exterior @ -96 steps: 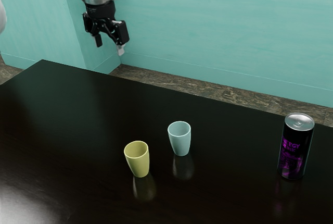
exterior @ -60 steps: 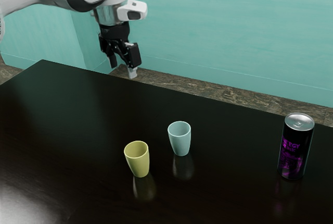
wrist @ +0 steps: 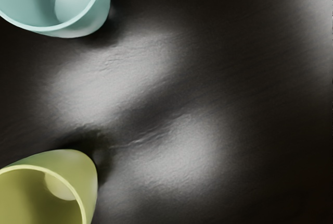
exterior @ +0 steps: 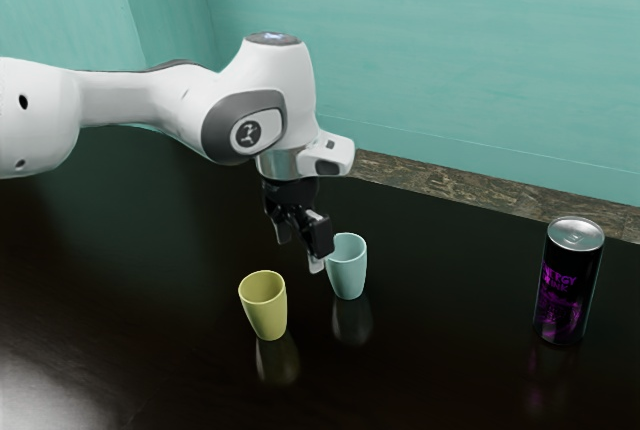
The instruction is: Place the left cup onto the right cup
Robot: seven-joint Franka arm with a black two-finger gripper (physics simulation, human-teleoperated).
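There are a yellow-green cup (exterior: 263, 304), a pale teal cup (exterior: 346, 264) and a black, purple-lettered can (exterior: 568, 280).

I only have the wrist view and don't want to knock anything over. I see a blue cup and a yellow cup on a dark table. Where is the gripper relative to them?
Observer: In the exterior view the gripper hangs low, close beside the blue cup on its exterior-view left, behind the yellow cup.
Operator: Anything else on the table?
Observer: A purple can stands upright at the exterior view's right, well apart from both cups.
Operator: Is either cup lifted?
Observer: No, both stand on the table, each with its reflection right under it.
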